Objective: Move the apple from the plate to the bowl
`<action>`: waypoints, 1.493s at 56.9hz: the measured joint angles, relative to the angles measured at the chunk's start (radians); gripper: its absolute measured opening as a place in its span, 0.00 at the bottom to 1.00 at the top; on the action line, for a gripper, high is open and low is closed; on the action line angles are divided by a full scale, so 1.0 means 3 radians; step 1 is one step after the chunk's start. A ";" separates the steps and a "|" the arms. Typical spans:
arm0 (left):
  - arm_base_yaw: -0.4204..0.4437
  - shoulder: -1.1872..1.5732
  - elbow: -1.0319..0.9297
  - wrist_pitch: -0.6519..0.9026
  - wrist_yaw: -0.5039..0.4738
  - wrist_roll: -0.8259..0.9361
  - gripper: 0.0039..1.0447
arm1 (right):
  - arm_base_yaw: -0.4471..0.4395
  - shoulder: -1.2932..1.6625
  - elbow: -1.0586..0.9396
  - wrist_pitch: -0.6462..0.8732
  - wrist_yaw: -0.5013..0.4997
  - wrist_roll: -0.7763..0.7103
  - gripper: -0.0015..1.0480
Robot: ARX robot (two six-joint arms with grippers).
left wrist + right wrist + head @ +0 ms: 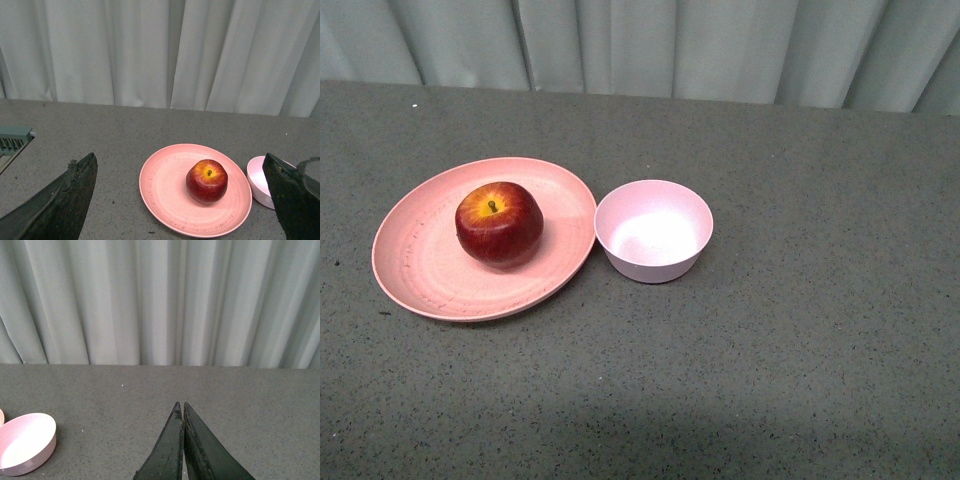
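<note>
1. Front view: the desk (800, 330), grey and finely speckled, fills most of the frame. A pale pleated curtain (720, 45) runs along the top edge. Neither arm appears in this view.
2. The plate (420, 270), wide, shallow and salmon pink, lies left of centre in the frame. The apple (499, 224) rests on it near its middle. The apple sits stem up, dark red, with a yellow-orange patch around the stem.
3. The bowl (650, 268), small and pale pink, stands upright at the centre of the frame, just right of the plate. Whether the two rims touch cannot be told. Its lighter inside faces the camera.
4. Left wrist view: the left gripper (180, 157) is spread wide, its dark fingers (65, 200) far apart and clasping nothing. The plate with the apple shows on the desk beyond and between them, and one finger partly covers the bowl. A grey ribbed object (12, 140) lies at the frame edge; what it is cannot be told.
5. Right wrist view: the right gripper (180, 407) has its two fingers pressed together tip to tip, with nothing between them. It is above bare desk, well apart from the bowl.
</note>
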State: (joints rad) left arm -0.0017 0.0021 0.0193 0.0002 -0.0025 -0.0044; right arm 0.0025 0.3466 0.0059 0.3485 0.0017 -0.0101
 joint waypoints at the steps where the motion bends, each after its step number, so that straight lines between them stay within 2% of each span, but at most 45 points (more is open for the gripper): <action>1: 0.0000 0.0000 0.0000 0.0000 0.0000 0.0000 0.94 | 0.0000 -0.0028 0.0000 -0.0027 0.0000 0.0000 0.01; 34: 0.0000 0.0000 0.0000 0.0000 0.0000 0.0001 0.94 | 0.0000 -0.0585 0.0000 -0.0581 -0.0001 -0.0001 0.01; 40: 0.0000 0.0001 0.0000 0.0000 -0.0003 0.0000 0.94 | 0.0000 -0.1027 0.0001 -0.1129 -0.0005 -0.0001 0.01; 50: 0.0000 0.0000 0.0000 0.0000 0.0000 0.0000 0.94 | 0.0000 -0.1138 0.0001 -0.1155 -0.0008 -0.0004 0.02; 57: 0.0000 0.0000 0.0000 0.0000 0.0000 0.0001 0.94 | 0.0000 -0.1141 0.0001 -0.1156 -0.0008 -0.0001 0.28; 66: 0.0000 0.0000 0.0000 0.0000 0.0000 0.0001 0.94 | 0.0000 -0.1141 0.0001 -0.1156 -0.0008 -0.0001 0.52; 79: 0.0000 0.0001 0.0000 0.0000 -0.0004 0.0000 0.94 | 0.0000 -0.1141 0.0001 -0.1156 -0.0008 0.0003 0.93; 80: -0.0032 0.0036 0.0015 -0.0053 -0.0098 -0.0020 0.94 | 0.0000 -0.1141 0.0001 -0.1156 -0.0008 0.0003 0.92; 81: -0.0112 0.0144 0.0092 -0.0271 -0.0367 -0.0066 0.94 | 0.0000 -0.1141 0.0001 -0.1156 -0.0009 0.0000 0.91; 83: -0.0210 0.0415 0.0183 -0.0465 -0.0660 -0.0121 0.94 | 0.0000 -0.1141 0.0001 -0.1157 -0.0009 0.0001 0.90; 85: -0.0272 0.0712 0.0200 -0.0415 -0.0787 -0.0148 0.94 | 0.0000 -0.1142 0.0001 -0.1156 -0.0005 0.0001 0.91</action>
State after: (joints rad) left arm -0.0834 0.2157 0.0792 -0.1242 -0.2386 -0.0486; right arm 0.0025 0.0040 0.0063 0.0017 0.0002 -0.0097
